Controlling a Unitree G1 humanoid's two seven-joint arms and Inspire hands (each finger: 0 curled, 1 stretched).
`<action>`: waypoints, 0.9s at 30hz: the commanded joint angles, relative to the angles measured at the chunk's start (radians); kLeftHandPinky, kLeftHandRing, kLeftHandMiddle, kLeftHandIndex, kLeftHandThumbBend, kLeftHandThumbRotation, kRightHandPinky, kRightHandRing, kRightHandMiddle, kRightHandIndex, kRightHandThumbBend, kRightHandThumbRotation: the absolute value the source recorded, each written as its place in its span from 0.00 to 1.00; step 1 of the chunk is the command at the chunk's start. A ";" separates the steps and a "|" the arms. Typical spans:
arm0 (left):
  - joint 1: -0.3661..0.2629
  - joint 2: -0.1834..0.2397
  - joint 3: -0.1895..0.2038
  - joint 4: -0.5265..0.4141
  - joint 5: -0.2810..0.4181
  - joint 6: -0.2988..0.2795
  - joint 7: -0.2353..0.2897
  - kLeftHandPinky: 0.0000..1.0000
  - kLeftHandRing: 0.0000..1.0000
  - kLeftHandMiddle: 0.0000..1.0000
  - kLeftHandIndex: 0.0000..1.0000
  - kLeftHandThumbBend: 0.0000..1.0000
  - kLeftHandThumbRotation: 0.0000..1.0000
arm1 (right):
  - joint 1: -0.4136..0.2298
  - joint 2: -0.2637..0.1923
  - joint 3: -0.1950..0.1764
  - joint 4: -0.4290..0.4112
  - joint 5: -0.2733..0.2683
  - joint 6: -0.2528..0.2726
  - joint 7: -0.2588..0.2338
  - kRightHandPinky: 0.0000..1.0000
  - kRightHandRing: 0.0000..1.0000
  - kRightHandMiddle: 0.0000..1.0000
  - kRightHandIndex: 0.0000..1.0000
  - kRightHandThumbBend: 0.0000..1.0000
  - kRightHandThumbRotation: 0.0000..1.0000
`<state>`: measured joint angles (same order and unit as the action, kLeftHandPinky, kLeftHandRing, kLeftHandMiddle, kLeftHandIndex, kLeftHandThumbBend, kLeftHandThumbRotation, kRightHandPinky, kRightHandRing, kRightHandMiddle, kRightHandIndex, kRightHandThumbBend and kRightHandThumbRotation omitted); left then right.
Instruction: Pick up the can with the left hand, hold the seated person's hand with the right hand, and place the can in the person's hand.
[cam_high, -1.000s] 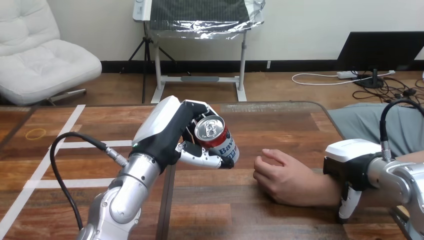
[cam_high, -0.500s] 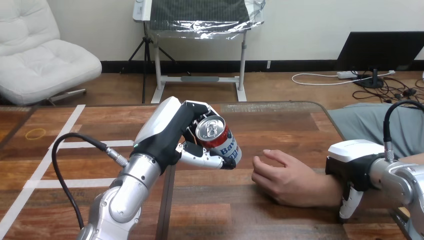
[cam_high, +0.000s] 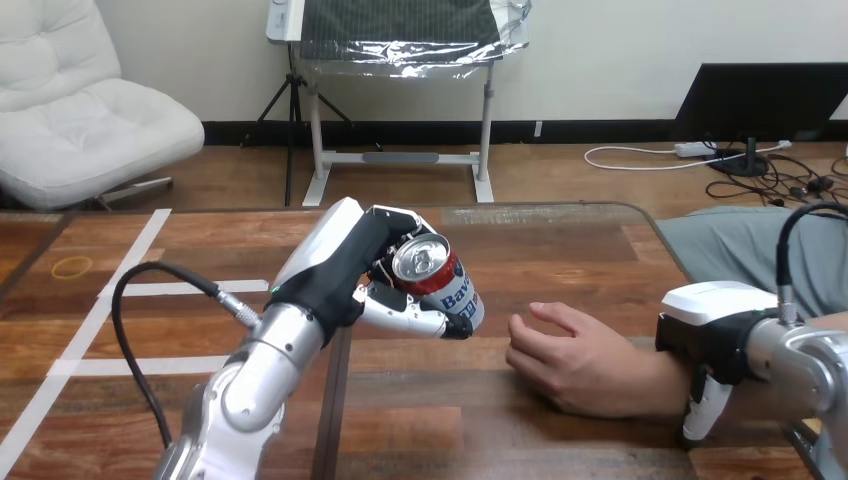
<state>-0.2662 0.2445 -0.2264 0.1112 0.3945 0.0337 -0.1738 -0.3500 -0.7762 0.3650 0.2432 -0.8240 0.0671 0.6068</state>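
Black left hand, white shell, silver forearm.

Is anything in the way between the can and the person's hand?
No, nothing visible is in the way. Only bare table lies between the can, gripped in the left hand, and the person's hand resting on the wood.
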 joint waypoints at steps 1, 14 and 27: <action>-0.139 -0.033 0.013 0.018 -0.032 0.009 -0.008 0.32 0.37 0.43 0.49 0.66 0.00 | -0.023 -0.039 -0.060 -0.053 0.025 0.026 0.014 0.17 0.27 0.39 0.40 0.71 0.00; -0.261 -0.070 0.011 0.093 -0.055 0.081 -0.039 0.31 0.36 0.42 0.48 0.68 0.00 | -0.055 -0.069 -0.093 -0.125 0.033 0.008 0.034 0.16 0.25 0.36 0.38 0.72 0.00; -0.405 -0.102 0.023 0.213 -0.079 0.090 -0.075 0.32 0.37 0.43 0.48 0.68 0.00 | -0.095 -0.088 -0.115 -0.191 0.042 -0.002 0.072 0.18 0.26 0.36 0.39 0.73 0.00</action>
<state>-0.4236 0.1726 -0.2275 0.2626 0.3573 0.1271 -0.2388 -0.3432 -0.8054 0.3488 0.1669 -0.8139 0.0684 0.6744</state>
